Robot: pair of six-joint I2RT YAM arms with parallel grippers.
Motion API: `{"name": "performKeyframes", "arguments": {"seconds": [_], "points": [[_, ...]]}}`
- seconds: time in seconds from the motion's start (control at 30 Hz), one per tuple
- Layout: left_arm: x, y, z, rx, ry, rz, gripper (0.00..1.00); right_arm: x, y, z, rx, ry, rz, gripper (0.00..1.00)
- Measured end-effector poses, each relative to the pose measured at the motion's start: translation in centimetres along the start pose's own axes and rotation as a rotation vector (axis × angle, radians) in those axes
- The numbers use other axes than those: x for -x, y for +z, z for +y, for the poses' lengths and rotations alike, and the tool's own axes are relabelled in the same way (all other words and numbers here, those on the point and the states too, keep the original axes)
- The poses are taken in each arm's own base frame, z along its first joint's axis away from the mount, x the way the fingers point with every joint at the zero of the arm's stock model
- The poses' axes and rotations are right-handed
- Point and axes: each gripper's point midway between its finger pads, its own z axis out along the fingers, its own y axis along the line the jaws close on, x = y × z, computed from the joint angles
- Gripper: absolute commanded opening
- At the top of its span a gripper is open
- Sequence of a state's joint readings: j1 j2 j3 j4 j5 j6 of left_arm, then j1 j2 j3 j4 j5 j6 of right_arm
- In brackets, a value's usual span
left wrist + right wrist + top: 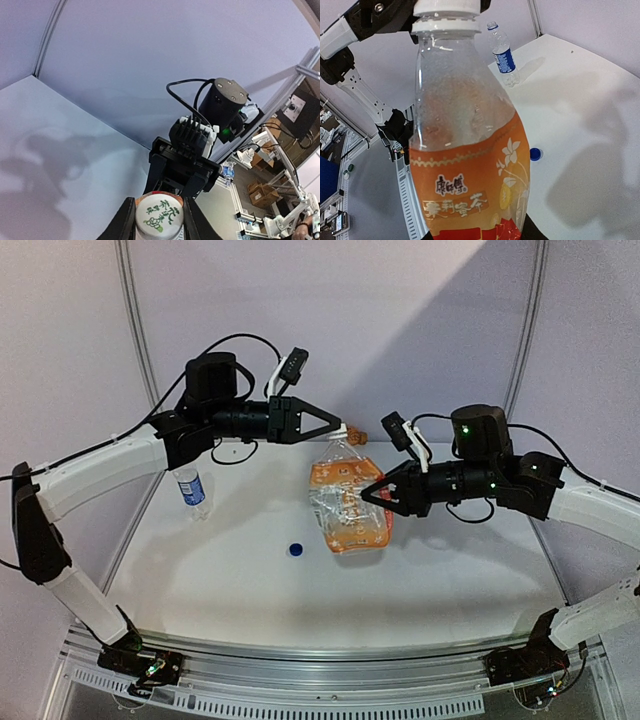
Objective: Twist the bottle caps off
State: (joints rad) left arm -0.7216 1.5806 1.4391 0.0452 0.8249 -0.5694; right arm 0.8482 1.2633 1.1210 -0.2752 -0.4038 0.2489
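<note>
Top external, near to far: blue cap (296, 549) lies loose on the white counter (220, 580), just left of the orange bottle (348, 502). Right hand (372, 497) comes in from the right, pressed onto the bottle's clear body about mid-height. The bottle's long axis is roughly upright, cap end up. Its base hangs well clear of the counter. Left hand (345, 429) reaches in level from the left and pinches the white cap (350, 432) on top. Water bottle (190, 487) stands upright at the counter's far left, under the left arm, well apart from the rest. It looks uncapped. Plain pale wall (400, 320) behind.

Right wrist view: the orange bottle fills the frame and blocks most of the hand, with only dark finger ends showing at the bottom edge. Upper part is clear and wet inside. The orange label (470, 185) carries a red 康师傅 logo, a beige band that I read as 茉莉蜜茶, and white flower art. Further back are the blue cap on the counter and the water bottle, whose blue label has white print too small to read.

Left wrist view: the white cap's top face shows green Chinese print and a small green drawing, not readable. Black fingers (192, 222) sit tight on both sides of it. The cap hides the bottle body. The right hand's black frame is straight behind, and cardboard boxes (262, 192) are off past the counter.
</note>
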Motion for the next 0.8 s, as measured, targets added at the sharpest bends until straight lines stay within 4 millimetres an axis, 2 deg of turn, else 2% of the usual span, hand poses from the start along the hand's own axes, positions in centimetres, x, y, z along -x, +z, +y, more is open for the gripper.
{"name": "performKeyframes", "arguments": {"seconds": [0.17,0.27,0.4,0.53,0.67,0.8], "points": [[0.0,0.2,0.6,0.027,-0.017,0.003,0.12,-0.2,0.0,-0.3,-0.018,0.006,0.008,0.0],[0.4,0.6,1.6,0.098,-0.042,-0.009,0.13,0.1,0.0,-1.3,-0.078,0.011,0.007,0.0],[2.1,1.7,4.4,0.29,-0.115,-0.059,0.13,1.2,0.1,-3.8,-0.237,0.027,0.026,0.0],[3.9,2.3,8.1,0.497,-0.218,-0.126,0.15,2.8,0.6,-7.1,-0.429,0.044,0.058,0.0],[3.3,2.9,11.3,0.644,-0.305,-0.129,0.16,2.1,1.1,-9.5,-0.553,0.056,0.117,0.0],[1.9,3.3,12.5,0.705,-0.351,-0.102,0.2,0.8,1.1,-10.3,-0.59,0.061,0.166,0.0]]}}
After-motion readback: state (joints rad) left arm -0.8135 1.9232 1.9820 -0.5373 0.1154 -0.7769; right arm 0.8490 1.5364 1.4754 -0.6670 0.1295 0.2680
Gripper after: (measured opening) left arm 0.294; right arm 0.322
